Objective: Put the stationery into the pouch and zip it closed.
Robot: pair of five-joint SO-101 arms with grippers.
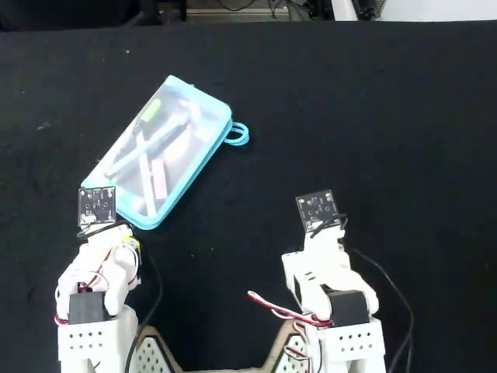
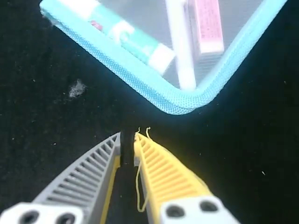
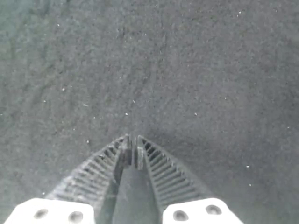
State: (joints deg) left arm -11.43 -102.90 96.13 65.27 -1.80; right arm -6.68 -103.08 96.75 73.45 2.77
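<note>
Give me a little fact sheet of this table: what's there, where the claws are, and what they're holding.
Table: black surface
Pouch: clear, turquoise-edged, lying flat
Loop: blue, at one end of the pouch
Stationery: several pieces inside the pouch, one of them pink
Left claw: shut, empty, just short of the pouch's corner, not touching
Right claw: shut, empty, over bare table
Zip: cannot tell if closed

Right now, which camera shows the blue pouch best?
The high view: the whole pouch lies there, loop included. The left wrist view catches one corner; the right wrist view faces the black table.
</note>
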